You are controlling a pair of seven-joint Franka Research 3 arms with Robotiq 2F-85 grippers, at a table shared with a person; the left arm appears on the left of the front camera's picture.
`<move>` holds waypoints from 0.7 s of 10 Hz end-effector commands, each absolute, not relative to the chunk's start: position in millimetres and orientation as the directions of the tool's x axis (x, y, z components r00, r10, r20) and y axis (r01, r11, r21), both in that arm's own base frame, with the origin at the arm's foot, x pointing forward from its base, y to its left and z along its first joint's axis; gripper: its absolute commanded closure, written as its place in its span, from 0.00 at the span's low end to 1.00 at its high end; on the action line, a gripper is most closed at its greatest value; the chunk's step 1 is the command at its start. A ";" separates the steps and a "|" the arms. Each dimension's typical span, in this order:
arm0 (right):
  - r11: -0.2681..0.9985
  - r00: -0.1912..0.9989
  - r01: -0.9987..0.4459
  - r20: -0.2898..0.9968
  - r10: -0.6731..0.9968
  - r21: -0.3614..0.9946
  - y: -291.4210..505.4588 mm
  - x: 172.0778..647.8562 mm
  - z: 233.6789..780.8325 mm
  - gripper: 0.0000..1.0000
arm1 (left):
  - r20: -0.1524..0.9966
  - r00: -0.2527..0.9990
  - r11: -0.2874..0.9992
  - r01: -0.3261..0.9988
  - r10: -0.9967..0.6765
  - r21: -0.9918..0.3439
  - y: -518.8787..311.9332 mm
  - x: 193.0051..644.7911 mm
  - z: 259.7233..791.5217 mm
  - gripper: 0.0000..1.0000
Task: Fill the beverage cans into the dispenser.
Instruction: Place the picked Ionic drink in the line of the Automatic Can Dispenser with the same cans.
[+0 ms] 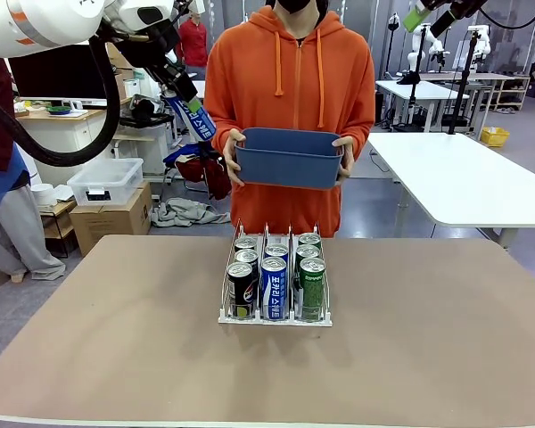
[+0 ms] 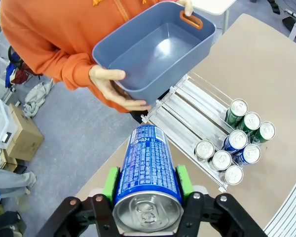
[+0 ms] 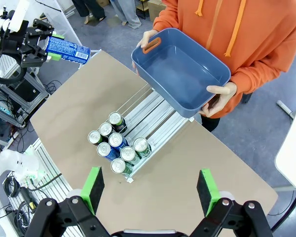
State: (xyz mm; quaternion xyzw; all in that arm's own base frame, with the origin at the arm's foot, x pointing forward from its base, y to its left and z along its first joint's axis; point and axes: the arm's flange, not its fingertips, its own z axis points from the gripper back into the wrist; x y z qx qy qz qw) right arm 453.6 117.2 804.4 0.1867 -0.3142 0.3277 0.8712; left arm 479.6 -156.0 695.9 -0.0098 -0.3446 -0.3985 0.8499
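Brown tabletop (image 1: 116, 339) carries the dispenser (image 1: 275, 316), my landmark throughout. At its low front lip stand three upright cans, black, blue-and-white and green, with more packed behind them, eight silver tops in all in the right wrist view, so each can's long axis is vertical. The rear halves of the three lanes lie bare, probably because loaded cans slide down toward the lip.

Above and to the left of the dispenser, the left gripper (image 2: 147, 183) clamps a blue-and-white can (image 2: 148, 173) between its green pads. The can lies along the fingers, its silver top toward the wrist and its base pointing away, so it will likely need turning upright before it enters a lane.

High up and well to the right of the dispenser, the right gripper (image 3: 150, 185) hangs spread wide, holding nothing.

Behind the dispenser, a person in an orange hoodie holds an empty blue tub (image 1: 288, 158) in both hands, seemingly the cans' supply.
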 end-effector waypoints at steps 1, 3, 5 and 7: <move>0.714 0.588 -0.690 0.668 0.456 0.120 116.3 452.7 804.3 0.00 | 0.551 0.551 0.752 0.613 -0.627 0.242 -171.0 460.1 699.3 0.43; 0.714 0.588 -0.690 0.668 0.456 0.120 116.3 452.7 804.3 0.00 | 0.508 0.571 0.747 0.613 -0.644 0.258 -192.4 429.7 701.0 0.43; 0.714 0.588 -0.690 0.668 0.456 0.120 116.3 452.7 804.3 0.00 | 0.471 0.605 0.751 0.620 -0.642 0.228 -222.8 397.7 692.1 0.43; 0.714 0.588 -0.690 0.668 0.456 0.120 116.3 452.7 804.3 0.00 | 0.416 0.583 0.702 0.673 -0.698 0.234 -252.4 373.0 675.4 0.43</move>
